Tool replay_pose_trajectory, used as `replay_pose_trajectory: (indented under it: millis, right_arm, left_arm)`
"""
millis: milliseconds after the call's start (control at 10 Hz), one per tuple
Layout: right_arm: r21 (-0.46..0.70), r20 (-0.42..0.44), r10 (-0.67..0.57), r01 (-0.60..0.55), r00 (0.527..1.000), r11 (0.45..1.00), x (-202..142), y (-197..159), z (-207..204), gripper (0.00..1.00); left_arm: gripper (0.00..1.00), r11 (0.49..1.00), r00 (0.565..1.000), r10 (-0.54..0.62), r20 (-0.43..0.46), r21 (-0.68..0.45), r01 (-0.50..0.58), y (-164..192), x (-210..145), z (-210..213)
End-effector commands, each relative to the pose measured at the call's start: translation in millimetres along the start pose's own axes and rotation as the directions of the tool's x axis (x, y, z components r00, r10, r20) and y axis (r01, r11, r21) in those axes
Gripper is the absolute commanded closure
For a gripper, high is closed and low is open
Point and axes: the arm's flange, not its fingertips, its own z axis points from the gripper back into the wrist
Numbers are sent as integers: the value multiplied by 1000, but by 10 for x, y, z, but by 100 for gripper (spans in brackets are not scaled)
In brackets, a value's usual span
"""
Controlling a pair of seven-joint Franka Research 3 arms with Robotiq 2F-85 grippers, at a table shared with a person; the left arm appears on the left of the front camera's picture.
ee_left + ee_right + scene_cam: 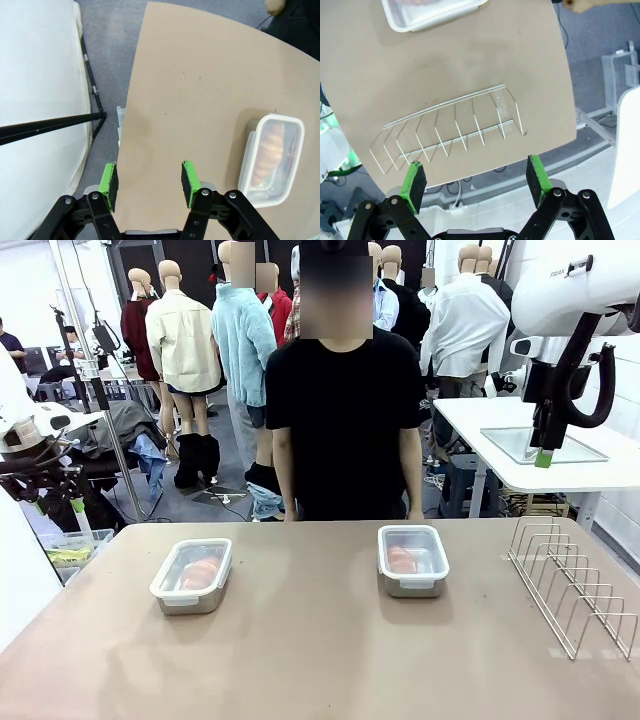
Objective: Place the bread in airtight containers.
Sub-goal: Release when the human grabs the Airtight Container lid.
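Two airtight containers stand on the tan table with clear lids on, the left one (pixel 192 575) and the right one (pixel 412 558). Golden-orange bread (pixel 200 572) lies inside the left tin, and bread (pixel 402 560) lies inside the right one. My left gripper (pixel 62 505) hovers off the table's left edge, open and holding nothing. In the left wrist view the left gripper (pixel 149 184) looks down on the table edge, with a container (pixel 272 152) and its bread (pixel 267 150) at the right. My right gripper (pixel 543 455) hangs high at the right, open and holding nothing; in its own view (pixel 476 179) its jaws stand wide.
A wire rack (pixel 575 585) stands at the table's right edge, below the right gripper (pixel 450 130). A person in a black shirt (pixel 340 420) stands at the far side. A white side table (pixel 600 465) is behind at the right. A plastic bin (pixel 70 548) sits off the left edge.
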Motion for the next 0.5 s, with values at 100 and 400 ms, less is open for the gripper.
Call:
replay_pose_trajectory:
  millis: [100,400]
  right_arm:
    - [7,-19,-10,10,1000,1000,24,-20,9,0]
    - [7,-19,-10,10,1000,1000,24,-20,9,0]
  left_arm:
    - [33,1000,1000,15,2,20,-15,-13,0,10]
    - [33,1000,1000,15,2,20,-15,-13,0,10]
